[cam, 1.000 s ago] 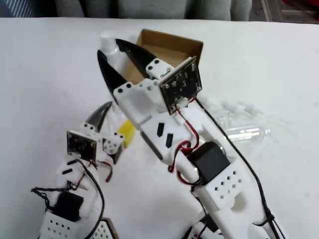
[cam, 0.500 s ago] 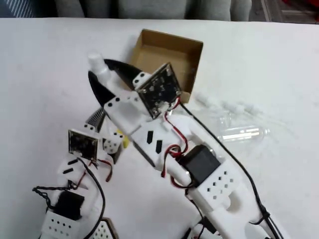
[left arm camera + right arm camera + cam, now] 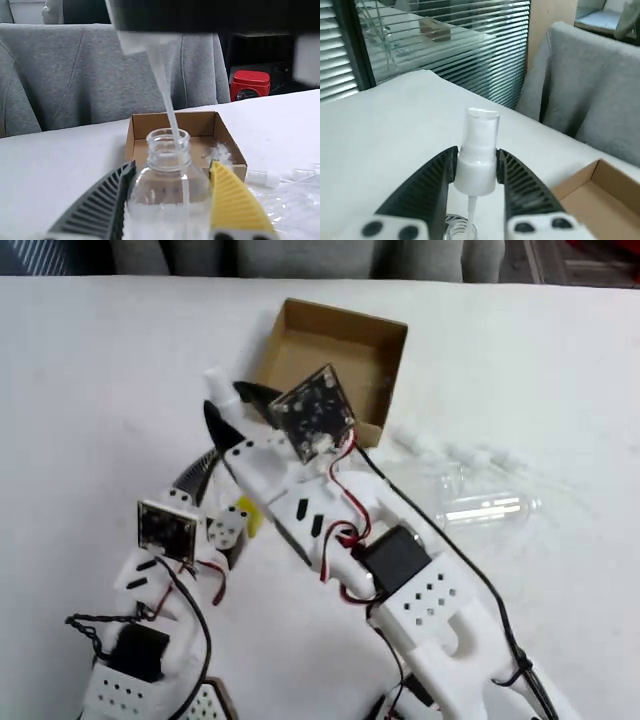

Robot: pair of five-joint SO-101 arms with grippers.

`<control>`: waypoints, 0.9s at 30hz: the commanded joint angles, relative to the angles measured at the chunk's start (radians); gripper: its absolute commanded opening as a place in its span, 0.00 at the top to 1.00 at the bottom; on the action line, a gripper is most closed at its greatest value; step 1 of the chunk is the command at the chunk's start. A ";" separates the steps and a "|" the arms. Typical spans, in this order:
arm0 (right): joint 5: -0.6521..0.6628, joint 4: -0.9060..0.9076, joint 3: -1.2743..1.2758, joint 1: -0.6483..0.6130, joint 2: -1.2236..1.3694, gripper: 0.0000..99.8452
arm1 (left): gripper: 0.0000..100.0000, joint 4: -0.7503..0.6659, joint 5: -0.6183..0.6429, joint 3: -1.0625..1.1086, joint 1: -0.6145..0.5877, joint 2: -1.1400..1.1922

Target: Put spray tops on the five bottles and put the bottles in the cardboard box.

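My left gripper (image 3: 167,202) is shut on a clear bottle (image 3: 167,187) that stands upright between its grey finger (image 3: 100,210) and yellow finger (image 3: 235,202). Above it, my right gripper (image 3: 476,160) is shut on a white spray top (image 3: 477,150). The top's thin tube (image 3: 172,120) hangs down into the bottle's open neck (image 3: 457,231). In the high view the right gripper (image 3: 222,400) with the spray top (image 3: 214,380) hangs over the left gripper (image 3: 228,490), just left of the cardboard box (image 3: 335,345). The box (image 3: 175,132) holds no bottles.
Clear bottles (image 3: 480,505) lie on the white table right of the box, with loose spray tops (image 3: 450,455) beside them. Loose spray tops (image 3: 270,175) also lie past the yellow finger. A grey chair (image 3: 590,95) stands behind the table.
My right gripper has carried the spray top from beside the box's left corner to the left, then lower and closer over the bottle held by the left gripper. The left arm has kept still.
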 commanded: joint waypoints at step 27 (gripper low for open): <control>-0.221 0.090 0.052 0.044 -0.012 0.99 | 0.98 -0.035 -0.008 -0.018 -0.015 -0.022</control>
